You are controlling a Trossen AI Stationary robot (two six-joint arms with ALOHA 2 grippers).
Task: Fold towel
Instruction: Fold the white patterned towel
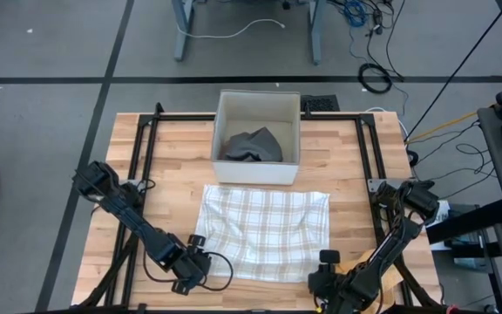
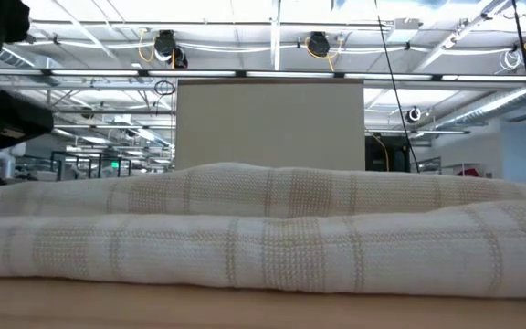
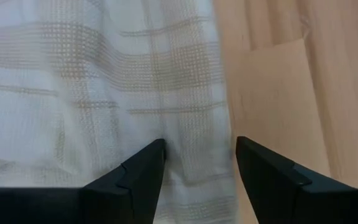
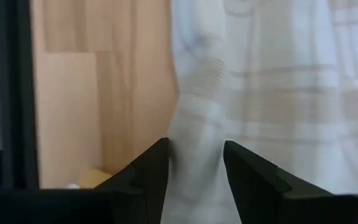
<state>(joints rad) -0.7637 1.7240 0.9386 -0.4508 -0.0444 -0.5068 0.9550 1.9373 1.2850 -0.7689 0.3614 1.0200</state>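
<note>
A white towel with beige checks [image 1: 264, 231] lies spread on the wooden table, slightly rumpled; the low view shows it as a long low ridge [image 2: 263, 238]. My left gripper [image 1: 195, 262] stands open, pointing down at the towel's near left corner. Its fingers [image 3: 199, 158] straddle a strip of the towel's near edge [image 3: 219, 124]. My right gripper [image 1: 325, 277] is open at the near right corner. Its fingers [image 4: 196, 155] sit on either side of a raised wrinkle along that edge [image 4: 197, 106]. Whether either gripper touches the cloth does not show.
A white open box [image 1: 258, 172] holding a crumpled grey cloth [image 1: 253, 145] stands just behind the towel and rises behind it in the low view [image 2: 270, 123]. Black frame rails [image 1: 138, 166] run along the table's left and right sides. Bare wood [image 1: 172, 166] shows beside the box.
</note>
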